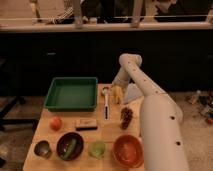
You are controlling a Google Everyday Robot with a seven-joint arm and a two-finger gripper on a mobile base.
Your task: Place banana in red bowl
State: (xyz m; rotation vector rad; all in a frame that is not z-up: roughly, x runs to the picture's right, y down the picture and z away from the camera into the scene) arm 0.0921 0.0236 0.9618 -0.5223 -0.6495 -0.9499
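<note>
Gripper point(116, 88) first: we see it at the far middle of the wooden tabletop point(107, 132), pointing down with its fingers apart, right over the banana point(116, 96). We cannot tell whether it touches the fruit. The white arm point(150, 115) rises from the near right, bends at an elbow beyond the tabletop's far edge and comes back down to the gripper.

The banana, small and pale yellow, lies on the tabletop, not lifted. Just left of it we find a metal spoon point(106, 104) with its handle running toward us. Left of the spoon sits a green tray point(72, 93). Near and right of the banana lies a dark bunch of grapes point(126, 116).

The red bowl point(128, 150) stands at the near edge, well apart from the banana. To its left we see a green cup point(97, 148), a dark bowl point(70, 145) holding a green vegetable, and a metal cup point(42, 148).
</note>
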